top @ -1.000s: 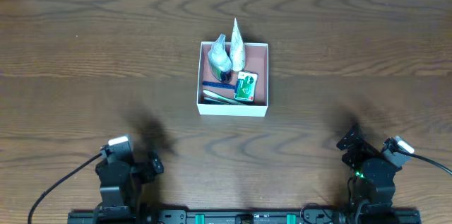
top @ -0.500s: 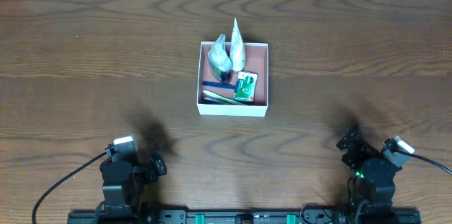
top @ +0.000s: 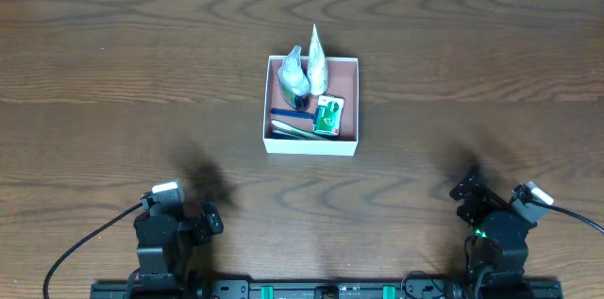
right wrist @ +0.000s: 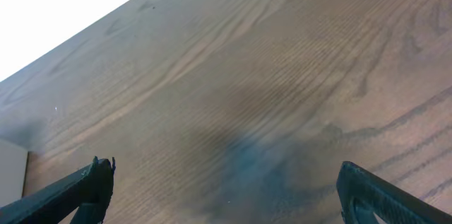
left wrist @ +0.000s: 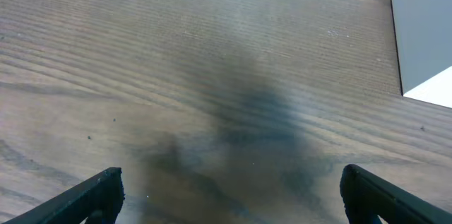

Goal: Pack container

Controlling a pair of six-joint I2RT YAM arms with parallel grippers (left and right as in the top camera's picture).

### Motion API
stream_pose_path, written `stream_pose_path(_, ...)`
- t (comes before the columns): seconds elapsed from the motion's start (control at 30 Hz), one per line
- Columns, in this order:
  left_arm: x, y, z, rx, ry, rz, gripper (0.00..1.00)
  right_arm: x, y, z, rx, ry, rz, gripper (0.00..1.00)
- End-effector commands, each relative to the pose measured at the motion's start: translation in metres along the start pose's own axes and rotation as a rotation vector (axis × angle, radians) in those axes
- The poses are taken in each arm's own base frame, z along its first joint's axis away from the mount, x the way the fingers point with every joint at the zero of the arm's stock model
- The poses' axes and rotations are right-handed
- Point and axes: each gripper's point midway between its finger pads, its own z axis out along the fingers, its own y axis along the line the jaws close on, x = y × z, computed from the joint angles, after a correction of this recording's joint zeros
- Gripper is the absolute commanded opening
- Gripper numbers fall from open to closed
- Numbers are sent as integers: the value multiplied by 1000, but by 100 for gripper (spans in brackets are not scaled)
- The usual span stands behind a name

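Note:
The container (top: 350, 76), a square white cardboard box with a pinkish-brown inside, sits at the table's middle. Inside lie two whitish pouches (top: 318, 65), a small green-and-white packet (top: 328, 115), a blue item (top: 285, 112) and a pale stick (top: 291, 129). One box corner shows in the left wrist view (left wrist: 424, 33) and a sliver in the right wrist view (right wrist: 10, 171). My left gripper (top: 204, 216) is open and empty at the front left, over bare wood (left wrist: 229, 196). My right gripper (top: 464, 191) is open and empty at the front right (right wrist: 226, 192).
The wooden table (top: 113, 73) runs wide on both sides of the box. Its far edge meets a white surface (right wrist: 63, 5). Black cables (top: 85, 242) run from the wrist ends of both arms.
My left arm has shifted slightly to the right and settled. The right arm and the box contents have not moved.

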Motion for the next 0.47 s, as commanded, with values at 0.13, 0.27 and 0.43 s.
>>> stream_pose_path(0.13,7,0,3,3,18,17,98,0,1,0,-4,-8,2,99)
stream_pose_path(0.27,7,0,3,3,18,17,98,0,1,0,-4,-8,2,98)
stream_pose_path(0.43,7,0,3,3,18,17,98,0,1,0,-4,-8,2,99)
